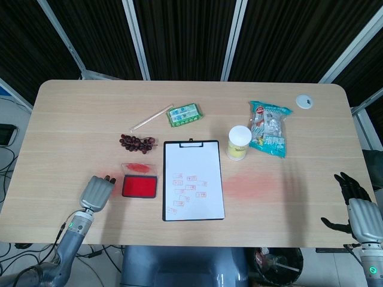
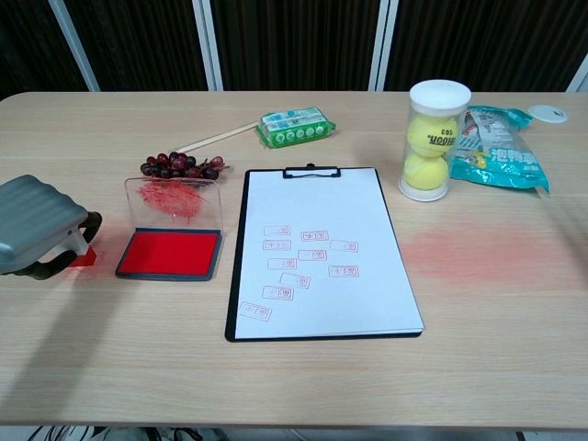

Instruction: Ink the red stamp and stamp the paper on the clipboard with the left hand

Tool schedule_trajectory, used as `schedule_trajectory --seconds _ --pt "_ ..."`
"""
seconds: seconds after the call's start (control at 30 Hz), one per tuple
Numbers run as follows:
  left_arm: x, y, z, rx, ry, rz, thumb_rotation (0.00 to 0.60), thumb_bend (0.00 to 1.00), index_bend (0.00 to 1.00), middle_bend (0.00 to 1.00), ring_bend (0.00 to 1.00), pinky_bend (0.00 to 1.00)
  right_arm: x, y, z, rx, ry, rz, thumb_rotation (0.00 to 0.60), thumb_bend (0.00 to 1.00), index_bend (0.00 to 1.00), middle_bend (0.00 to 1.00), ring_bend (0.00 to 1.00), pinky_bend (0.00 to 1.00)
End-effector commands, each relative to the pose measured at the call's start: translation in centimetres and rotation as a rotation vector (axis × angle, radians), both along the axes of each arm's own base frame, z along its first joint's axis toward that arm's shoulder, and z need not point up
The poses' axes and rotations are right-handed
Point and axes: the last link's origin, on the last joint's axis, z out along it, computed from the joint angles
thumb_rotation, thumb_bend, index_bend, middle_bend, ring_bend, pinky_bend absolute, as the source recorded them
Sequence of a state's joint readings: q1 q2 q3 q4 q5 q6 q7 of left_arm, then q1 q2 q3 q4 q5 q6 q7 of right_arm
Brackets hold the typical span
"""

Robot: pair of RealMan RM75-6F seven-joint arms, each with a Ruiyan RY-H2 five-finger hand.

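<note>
The left hand (image 2: pixel 41 225) sits at the left edge of the chest view, just left of the ink pad (image 2: pixel 170 253). Its fingers are curled down around the red stamp (image 2: pixel 84 256), of which only the red base and a pale part of the body show beneath the hand. The stamp base rests on the table (image 2: pixel 303 386) — beside the pad, not on it. In the head view the same hand (image 1: pixel 97 191) appears at lower left, directly left of the ink pad (image 1: pixel 139 186); the stamp is hidden there.

The ink pad is open, its clear lid standing upright at the far edge with red smears on it. The clipboard (image 2: pixel 314 172) lies just right of the pad, centre frame, holding a white paper (image 2: pixel 322 211) that carries several red stamp marks in its lower half.

The right hand (image 1: pixel 359 212) is at the lower right corner of the head view, above the table's right front corner, fingers spread and holding nothing.

Upper frame: grapes (image 2: pixel 179 165) behind the pad, a green packet (image 2: pixel 294 126), a tennis ball tube (image 2: pixel 429 138), and a blue snack bag (image 2: pixel 501 147).
</note>
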State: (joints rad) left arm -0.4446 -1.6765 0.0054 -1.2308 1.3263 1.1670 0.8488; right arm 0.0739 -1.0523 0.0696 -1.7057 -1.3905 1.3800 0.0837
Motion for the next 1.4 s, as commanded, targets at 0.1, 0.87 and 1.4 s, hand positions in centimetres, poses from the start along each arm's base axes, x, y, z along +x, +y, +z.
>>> schedule_trajectory --seconds 0.1,0.87,1.4 --pt "0.0 -0.01 0.01 0.0 0.0 0.003 0.6 0.4 0.48 0.62 0.95 1.0 0.01 0.0 0.01 0.0 0.0 0.001 0.6 0.14 0.0 0.0 0.0 0.13" --pt "0.13 0.08 0.27 0.001 0.006 0.004 0.6 0.38 0.4 0.56 0.95 1.0 0.02 0.05 0.03 -0.002 -0.003 0.0 0.6 0.14 0.0 0.0 0.0 0.13" --pt "-0.01 0.04 0.45 0.003 0.005 0.007 0.6 0.38 0.35 0.52 0.95 1.0 0.1 0.08 0.03 -0.006 -0.01 0.004 0.6 0.14 0.0 0.0 0.0 0.13"
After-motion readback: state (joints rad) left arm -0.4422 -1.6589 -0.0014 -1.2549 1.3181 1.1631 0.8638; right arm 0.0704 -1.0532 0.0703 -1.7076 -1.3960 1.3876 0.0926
